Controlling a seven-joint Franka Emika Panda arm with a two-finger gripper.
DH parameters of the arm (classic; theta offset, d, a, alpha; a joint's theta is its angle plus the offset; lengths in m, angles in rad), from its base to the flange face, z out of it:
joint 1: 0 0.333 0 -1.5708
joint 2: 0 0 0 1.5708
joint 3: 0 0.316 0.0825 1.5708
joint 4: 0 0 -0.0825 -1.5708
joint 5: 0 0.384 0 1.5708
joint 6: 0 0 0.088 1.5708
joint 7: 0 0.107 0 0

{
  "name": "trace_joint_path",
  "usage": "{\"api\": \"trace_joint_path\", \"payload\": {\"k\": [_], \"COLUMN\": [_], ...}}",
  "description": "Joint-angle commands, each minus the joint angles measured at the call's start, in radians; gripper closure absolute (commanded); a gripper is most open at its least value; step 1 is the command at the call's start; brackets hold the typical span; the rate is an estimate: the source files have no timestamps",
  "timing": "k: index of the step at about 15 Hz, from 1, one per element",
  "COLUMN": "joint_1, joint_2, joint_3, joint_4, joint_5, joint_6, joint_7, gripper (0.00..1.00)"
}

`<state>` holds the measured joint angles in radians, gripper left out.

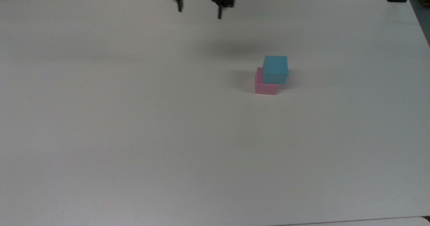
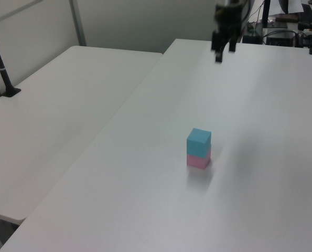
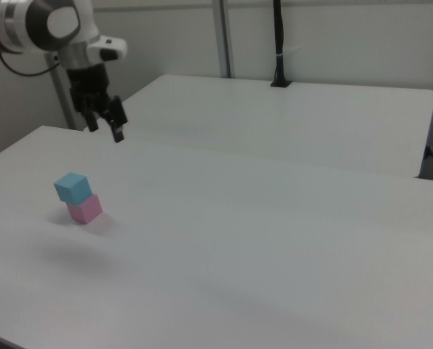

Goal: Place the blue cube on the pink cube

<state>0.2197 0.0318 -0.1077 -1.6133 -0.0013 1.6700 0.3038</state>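
gripper (image 1: 199, 13) raised, fingers apart, blue cube (image 1: 275, 69) atop pink cube (image 1: 265, 86)

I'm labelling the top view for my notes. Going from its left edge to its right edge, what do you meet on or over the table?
tool → pink cube → blue cube, which sits on the pink one, shifted slightly toward the top view's right.
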Motion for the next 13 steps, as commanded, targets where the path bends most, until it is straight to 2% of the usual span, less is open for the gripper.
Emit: {"api": "trace_joint_path", "payload": {"k": [1,4,7,13], "joint_1": [-0.083,-0.14,-0.19,-0.209], "joint_2": [-0.095,-0.101,-0.121,-0.124], "joint_3": [0.002,-0.001,0.0,0.0], "joint_4": [-0.023,-0.023,-0.025,-0.023], "joint_5": [0.001,-0.009,-0.023,-0.026], "joint_6": [-0.032,-0.03,-0.036,-0.026], "joint_7": [-0.129,-0.202,-0.371,-0.401], "gripper": [0.0,0.0,0.0,0.0]}}
